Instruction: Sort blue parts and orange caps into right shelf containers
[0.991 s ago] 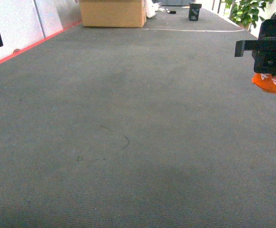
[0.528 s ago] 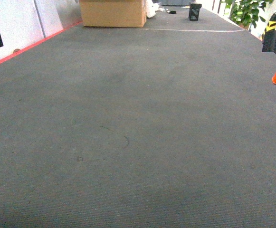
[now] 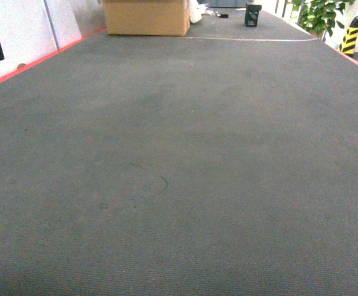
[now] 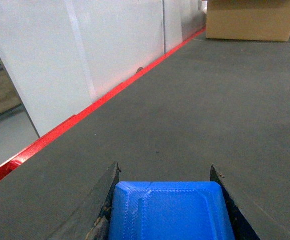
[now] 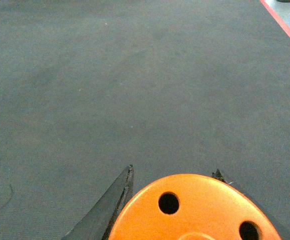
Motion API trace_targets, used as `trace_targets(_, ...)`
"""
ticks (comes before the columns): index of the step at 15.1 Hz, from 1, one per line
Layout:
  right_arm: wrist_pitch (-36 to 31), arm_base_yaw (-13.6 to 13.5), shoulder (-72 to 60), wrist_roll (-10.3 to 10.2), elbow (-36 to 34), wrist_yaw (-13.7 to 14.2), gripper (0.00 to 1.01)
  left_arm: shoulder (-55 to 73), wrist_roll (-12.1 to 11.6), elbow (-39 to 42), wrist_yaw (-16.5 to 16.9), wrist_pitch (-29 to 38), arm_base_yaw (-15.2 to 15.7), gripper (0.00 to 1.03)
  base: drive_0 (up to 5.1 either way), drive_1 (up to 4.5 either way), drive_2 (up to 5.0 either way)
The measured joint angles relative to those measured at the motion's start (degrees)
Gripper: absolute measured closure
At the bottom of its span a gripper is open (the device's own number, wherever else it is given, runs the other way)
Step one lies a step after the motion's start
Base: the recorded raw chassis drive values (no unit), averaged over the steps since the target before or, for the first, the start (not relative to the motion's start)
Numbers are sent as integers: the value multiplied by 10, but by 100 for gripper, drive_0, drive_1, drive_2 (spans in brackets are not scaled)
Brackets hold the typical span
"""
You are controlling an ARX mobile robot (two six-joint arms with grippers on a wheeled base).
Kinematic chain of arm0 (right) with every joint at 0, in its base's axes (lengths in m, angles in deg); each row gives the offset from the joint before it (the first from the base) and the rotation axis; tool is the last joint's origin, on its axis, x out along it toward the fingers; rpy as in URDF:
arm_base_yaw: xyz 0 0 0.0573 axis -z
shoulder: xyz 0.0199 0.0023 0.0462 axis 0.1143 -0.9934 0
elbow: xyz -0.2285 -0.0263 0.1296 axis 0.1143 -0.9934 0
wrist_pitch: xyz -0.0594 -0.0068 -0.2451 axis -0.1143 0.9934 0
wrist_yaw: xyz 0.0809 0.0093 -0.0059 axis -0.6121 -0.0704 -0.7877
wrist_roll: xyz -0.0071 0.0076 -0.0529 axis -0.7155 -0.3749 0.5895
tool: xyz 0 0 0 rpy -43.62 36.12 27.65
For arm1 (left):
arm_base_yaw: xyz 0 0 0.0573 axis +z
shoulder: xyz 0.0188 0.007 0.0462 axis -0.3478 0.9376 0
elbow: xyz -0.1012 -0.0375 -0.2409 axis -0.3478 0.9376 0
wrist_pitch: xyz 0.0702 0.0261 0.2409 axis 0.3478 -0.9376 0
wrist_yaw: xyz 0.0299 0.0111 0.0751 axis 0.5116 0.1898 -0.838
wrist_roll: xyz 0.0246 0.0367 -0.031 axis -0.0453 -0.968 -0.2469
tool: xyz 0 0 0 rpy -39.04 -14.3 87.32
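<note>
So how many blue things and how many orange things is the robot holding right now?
Blue part, in the left gripper: 1
Orange cap, in the right gripper: 1
Total: 2

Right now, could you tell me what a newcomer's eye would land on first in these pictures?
The bright orange cap, clamped between the right gripper fingers, low in the right wrist view. Next, the blue part held by the left gripper. Beyond them lies dark grey carpet, with a cardboard box far off.
</note>
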Motion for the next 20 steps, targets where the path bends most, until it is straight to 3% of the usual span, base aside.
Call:
trace_targets(6, -13, -12, 24, -2, -24, 9, 59, 0, 0, 0, 0, 0, 0, 62, 0, 0, 0)
trace_targets(20, -13, -12, 24, -2, -26, 13, 59, 0, 0, 0, 0, 0, 0, 62, 0, 0, 0)
